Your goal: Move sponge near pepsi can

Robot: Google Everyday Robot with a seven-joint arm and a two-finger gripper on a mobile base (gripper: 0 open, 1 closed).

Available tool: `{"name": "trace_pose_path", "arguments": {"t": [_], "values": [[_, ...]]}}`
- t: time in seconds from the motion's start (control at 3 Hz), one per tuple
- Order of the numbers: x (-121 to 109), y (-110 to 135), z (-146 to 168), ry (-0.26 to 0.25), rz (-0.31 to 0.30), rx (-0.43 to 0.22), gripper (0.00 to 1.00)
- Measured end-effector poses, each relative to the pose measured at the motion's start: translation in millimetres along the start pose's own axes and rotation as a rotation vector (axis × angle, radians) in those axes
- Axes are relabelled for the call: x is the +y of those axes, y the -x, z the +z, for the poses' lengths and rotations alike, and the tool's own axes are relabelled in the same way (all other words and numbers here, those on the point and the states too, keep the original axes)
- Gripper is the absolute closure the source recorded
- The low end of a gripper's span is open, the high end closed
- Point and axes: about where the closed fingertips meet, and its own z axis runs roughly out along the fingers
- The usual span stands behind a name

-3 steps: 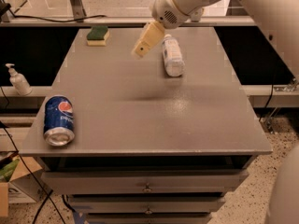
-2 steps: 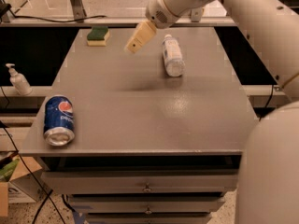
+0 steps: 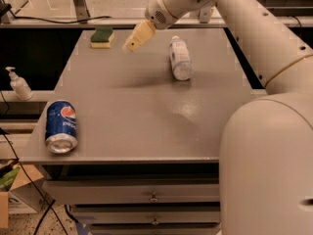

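Note:
The sponge (image 3: 102,38), dark green on top with a pale yellow base, lies at the far left corner of the grey table (image 3: 142,111). The blue pepsi can (image 3: 61,126) lies on its side near the front left edge, silver end toward me. My gripper (image 3: 132,44) hangs above the table's far part, to the right of the sponge and apart from it, its tan fingers (image 3: 139,36) pointing down-left. It holds nothing that I can see.
A clear plastic bottle with a white label (image 3: 180,58) lies on its side at the far right of the table. A hand-soap dispenser (image 3: 19,83) stands off the table to the left. The robot's white arm and body (image 3: 264,146) fill the right side. Drawers (image 3: 154,197) sit below the tabletop.
The gripper has moved left and slightly farther back, toward the sponge. The arm and body now fill more of the right side. Sponge, can and bottle have not moved.

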Motion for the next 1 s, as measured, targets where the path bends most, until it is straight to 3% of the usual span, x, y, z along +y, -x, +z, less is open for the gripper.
{"name": "trace_pose_path", "arguments": {"t": [0.33, 1.0], "values": [[2, -3, 18, 0.006, 0.030, -0.034, 0.00], [-22, 28, 76, -0.048, 0.067, -0.133, 0.00]]}}
